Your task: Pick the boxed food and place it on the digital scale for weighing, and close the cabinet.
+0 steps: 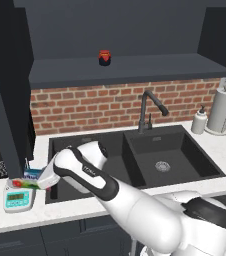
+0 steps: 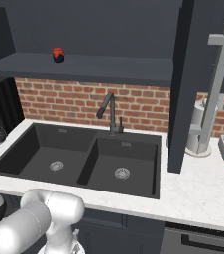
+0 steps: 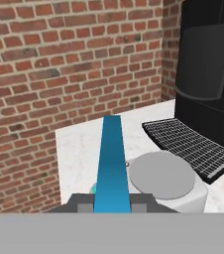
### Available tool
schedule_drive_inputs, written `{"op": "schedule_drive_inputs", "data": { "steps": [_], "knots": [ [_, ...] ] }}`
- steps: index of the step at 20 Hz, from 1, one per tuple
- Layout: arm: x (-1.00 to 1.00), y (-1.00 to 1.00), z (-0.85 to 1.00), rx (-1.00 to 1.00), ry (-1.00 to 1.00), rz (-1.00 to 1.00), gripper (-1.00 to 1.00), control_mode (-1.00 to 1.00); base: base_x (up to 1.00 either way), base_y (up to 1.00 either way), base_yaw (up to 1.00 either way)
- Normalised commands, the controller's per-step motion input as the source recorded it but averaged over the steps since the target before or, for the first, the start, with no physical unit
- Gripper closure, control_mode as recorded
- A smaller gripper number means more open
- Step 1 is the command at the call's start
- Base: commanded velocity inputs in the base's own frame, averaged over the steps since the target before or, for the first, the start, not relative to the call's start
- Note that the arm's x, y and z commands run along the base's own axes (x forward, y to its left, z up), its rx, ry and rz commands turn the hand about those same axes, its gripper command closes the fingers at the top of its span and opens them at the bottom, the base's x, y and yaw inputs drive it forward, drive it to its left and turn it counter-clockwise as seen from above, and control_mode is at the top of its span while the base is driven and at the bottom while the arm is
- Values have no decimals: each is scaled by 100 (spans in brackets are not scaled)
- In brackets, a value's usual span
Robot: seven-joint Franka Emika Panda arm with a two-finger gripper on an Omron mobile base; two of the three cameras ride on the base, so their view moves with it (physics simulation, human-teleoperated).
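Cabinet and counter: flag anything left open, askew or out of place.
The cabinet door stands swung open over the counter, edge-on, its bar handle sticking out. The boxed food sits tilted in the shut tool, above the digital scale, not yet flat on it.

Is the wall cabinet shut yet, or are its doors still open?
Open: the cabinet door stands edge-on, swung out over the counter, and the shelf inside shows a jar.

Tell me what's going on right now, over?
Gripper shut on the blue box. Box held edge-up just above the scale, left of the sink. Cabinet door open. Nothing in the way.
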Motion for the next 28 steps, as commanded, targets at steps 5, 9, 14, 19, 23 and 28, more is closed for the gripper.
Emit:
{"op": "schedule_drive_inputs", "data": {
  "steps": [5,9,14,19,23,28],
  "knots": [
    [19,5,0,0,0,-4,100,-100,0,0,0],
    [23,22,0,-1,-2,-7,100,-100,0,0,0],
    [24,17,0,-1,0,-6,100,-100,0,0,0],
    [16,7,-2,0,1,-2,100,-100,0,0,0],
    [9,1,-17,0,8,0,100,-100,0,0,0],
    [3,2,-31,0,11,0,100,-100,0,0,0]
  ]
}}
